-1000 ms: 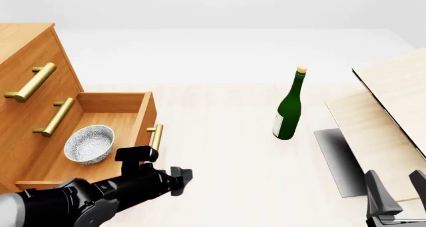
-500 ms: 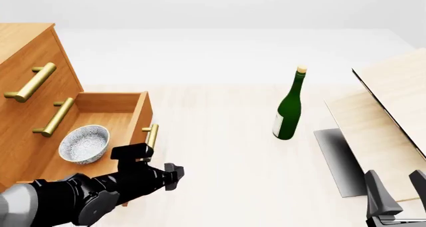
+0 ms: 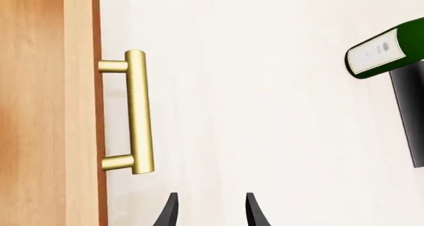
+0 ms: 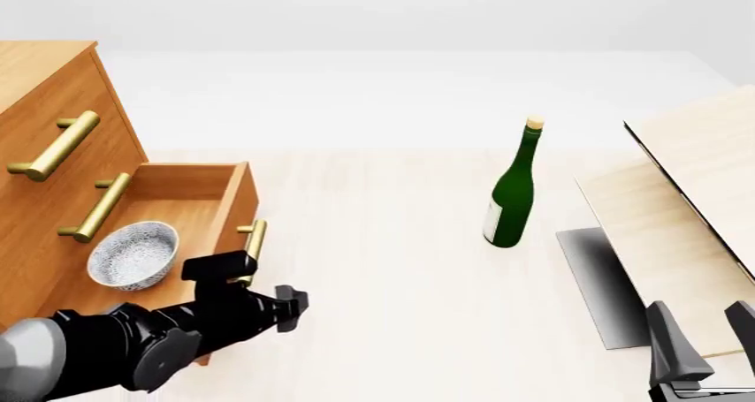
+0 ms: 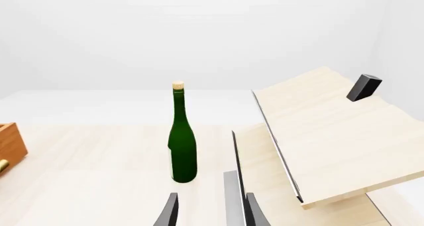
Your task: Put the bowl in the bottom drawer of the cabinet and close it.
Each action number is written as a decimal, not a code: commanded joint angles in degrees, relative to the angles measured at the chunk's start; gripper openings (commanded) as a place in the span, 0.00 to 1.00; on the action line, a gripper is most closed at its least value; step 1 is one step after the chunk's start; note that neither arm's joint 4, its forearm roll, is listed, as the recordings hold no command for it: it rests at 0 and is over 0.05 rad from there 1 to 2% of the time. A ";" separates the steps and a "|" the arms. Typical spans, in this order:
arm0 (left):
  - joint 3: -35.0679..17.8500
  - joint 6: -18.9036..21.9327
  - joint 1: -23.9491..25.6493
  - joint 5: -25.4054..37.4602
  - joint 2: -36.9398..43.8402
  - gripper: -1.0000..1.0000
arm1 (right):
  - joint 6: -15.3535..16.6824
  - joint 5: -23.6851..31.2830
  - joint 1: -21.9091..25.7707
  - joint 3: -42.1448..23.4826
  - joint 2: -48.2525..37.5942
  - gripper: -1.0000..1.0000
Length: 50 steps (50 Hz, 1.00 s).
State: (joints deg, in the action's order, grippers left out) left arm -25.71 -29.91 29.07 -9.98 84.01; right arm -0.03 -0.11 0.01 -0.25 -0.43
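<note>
The orange-brown cabinet [image 4: 48, 84] stands at the left of the front view. Its bottom drawer [image 4: 226, 209] is pulled partly out, and the speckled white bowl [image 4: 133, 254] sits inside it. The brass handle [image 4: 250, 243] [image 3: 136, 112] runs along the drawer front [image 3: 46, 112]. My left gripper [image 4: 286, 303] [image 3: 210, 213] is open and empty, just off the drawer front and below the handle; I cannot tell whether the arm touches the front. My right gripper [image 4: 702, 331] [image 5: 210, 213] stands open and empty at the near right.
A green bottle [image 4: 512, 190] [image 5: 182, 141] stands upright mid-table. Pale light-wood boards [image 4: 684, 208] [image 5: 331, 131] lean at the right over a dark grey slab [image 4: 596, 278]. The two upper drawers are shut.
The bottom drawer has slid leftward into the cabinet, carrying the bowl with it. My left gripper has moved left along with the drawer front. The right arm has not moved.
</note>
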 commanded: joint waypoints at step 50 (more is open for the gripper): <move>1.90 5.56 -11.62 0.70 2.09 1.00 | 0.00 0.00 0.00 0.00 0.00 1.00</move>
State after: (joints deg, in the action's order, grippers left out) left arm -24.17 -25.62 19.91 -9.31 85.69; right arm -0.03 -0.11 0.01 -0.25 -0.43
